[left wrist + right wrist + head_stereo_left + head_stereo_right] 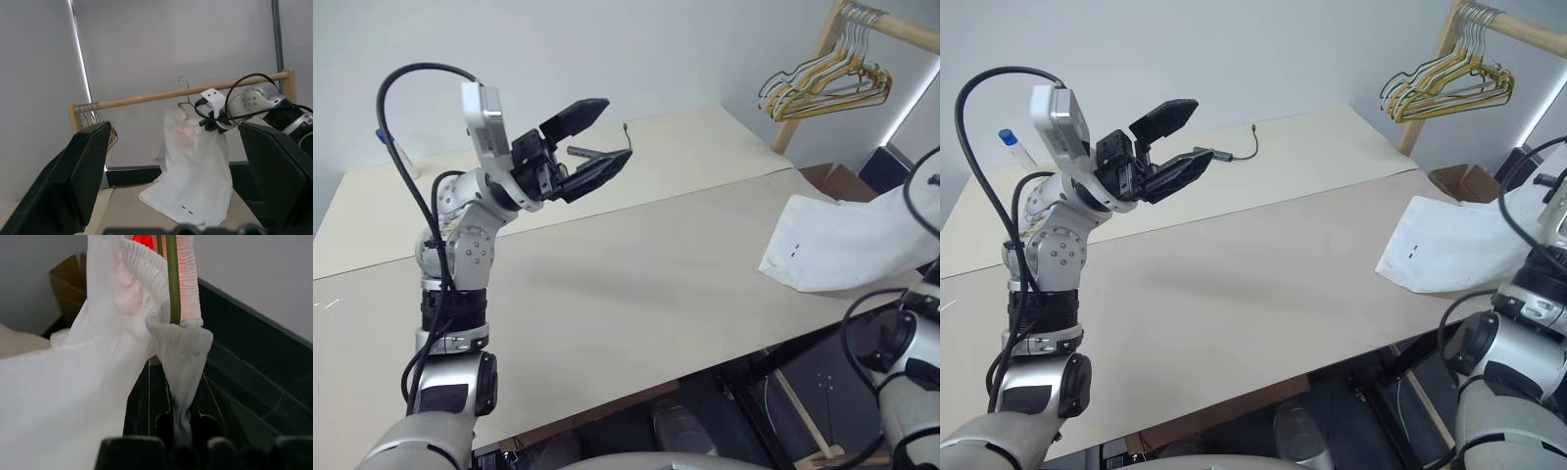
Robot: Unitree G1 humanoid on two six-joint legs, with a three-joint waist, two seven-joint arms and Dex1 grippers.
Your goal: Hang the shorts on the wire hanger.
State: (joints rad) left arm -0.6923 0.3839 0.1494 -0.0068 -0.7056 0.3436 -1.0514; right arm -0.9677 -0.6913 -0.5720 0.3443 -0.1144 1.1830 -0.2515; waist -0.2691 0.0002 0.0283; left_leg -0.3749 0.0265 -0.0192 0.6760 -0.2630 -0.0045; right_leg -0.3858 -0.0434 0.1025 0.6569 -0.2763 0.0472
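The white shorts [842, 245] hang from the upper right, and their lower hem rests on the right end of the table [636, 284]. My right gripper [178, 382] is shut on the gathered waistband, up by the wooden pole [146, 99]. The thin olive wire hanger [172, 284] runs through the waistband just past the fingers, and its hook [183, 84] shows at the pole. My left gripper [612, 132] is raised over the left of the table, open and holding nothing, pointing toward the shorts.
Bunched yellow and dark hangers [827, 83] hang on the wooden pole at the back right. A cardboard box [837, 181] stands beyond the table's right end. A thin dark cable [1239, 152] lies on the far table, and a blue-capped tube [1013, 147] stands at the back left.
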